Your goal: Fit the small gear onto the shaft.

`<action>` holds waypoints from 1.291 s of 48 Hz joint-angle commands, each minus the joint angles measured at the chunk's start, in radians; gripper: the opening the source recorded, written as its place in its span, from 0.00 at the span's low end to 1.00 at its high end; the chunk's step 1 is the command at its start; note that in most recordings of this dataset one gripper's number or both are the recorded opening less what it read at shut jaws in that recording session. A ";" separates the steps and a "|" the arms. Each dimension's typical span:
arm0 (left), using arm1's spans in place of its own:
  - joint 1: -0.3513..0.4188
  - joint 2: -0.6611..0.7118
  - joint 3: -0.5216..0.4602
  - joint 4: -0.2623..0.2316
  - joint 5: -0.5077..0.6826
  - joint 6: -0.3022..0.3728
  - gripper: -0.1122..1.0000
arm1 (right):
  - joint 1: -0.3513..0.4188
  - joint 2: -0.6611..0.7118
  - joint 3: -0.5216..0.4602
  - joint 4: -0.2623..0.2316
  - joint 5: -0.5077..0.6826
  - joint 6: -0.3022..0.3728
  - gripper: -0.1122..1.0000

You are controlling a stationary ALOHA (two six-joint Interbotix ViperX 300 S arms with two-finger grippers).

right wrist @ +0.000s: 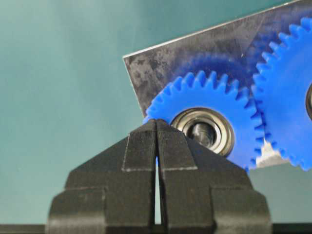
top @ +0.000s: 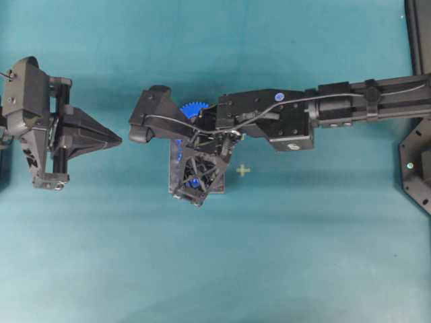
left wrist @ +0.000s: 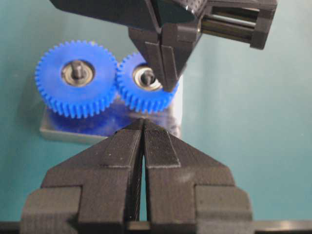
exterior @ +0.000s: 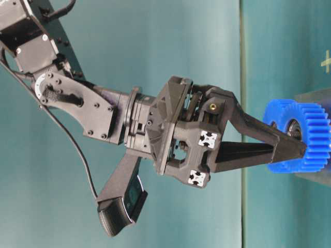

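Observation:
The small gear (right wrist: 229, 102) sits flat on the dark grey plate (right wrist: 161, 68), meshed with the larger blue gear (right wrist: 285, 97). The shaft (right wrist: 202, 132) shows inside its silver bearing. My right gripper (right wrist: 156, 122) is shut and empty, its tips touching the small gear's top face near the rim. In the left wrist view the right gripper (left wrist: 165, 84) points down onto the small gear (left wrist: 139, 100). It also shows in the overhead view (top: 196, 176) and the table-level view (exterior: 302, 151). My left gripper (top: 120, 141) is shut and empty, left of the plate.
The larger blue gear (left wrist: 77, 103) stands on its own pin on the plate (left wrist: 53, 129). A yellow cross mark (top: 243, 171) lies on the teal table just right of the plate. Dark equipment (top: 417, 168) stands at the right edge.

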State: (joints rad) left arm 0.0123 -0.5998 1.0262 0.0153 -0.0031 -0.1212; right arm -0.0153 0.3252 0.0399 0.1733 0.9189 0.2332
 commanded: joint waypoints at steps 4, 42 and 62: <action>0.002 -0.005 -0.006 0.002 -0.011 0.002 0.10 | -0.029 -0.025 -0.043 -0.018 -0.009 -0.012 0.10; 0.003 -0.008 -0.003 0.003 -0.011 0.002 0.10 | -0.037 -0.081 0.091 -0.002 0.049 -0.020 0.10; 0.012 -0.009 -0.005 0.003 -0.009 0.002 0.10 | 0.005 -0.213 0.196 -0.002 0.009 0.071 0.10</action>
State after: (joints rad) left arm 0.0199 -0.6044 1.0324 0.0153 -0.0046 -0.1212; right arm 0.0031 0.1580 0.2316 0.1795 0.9511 0.2915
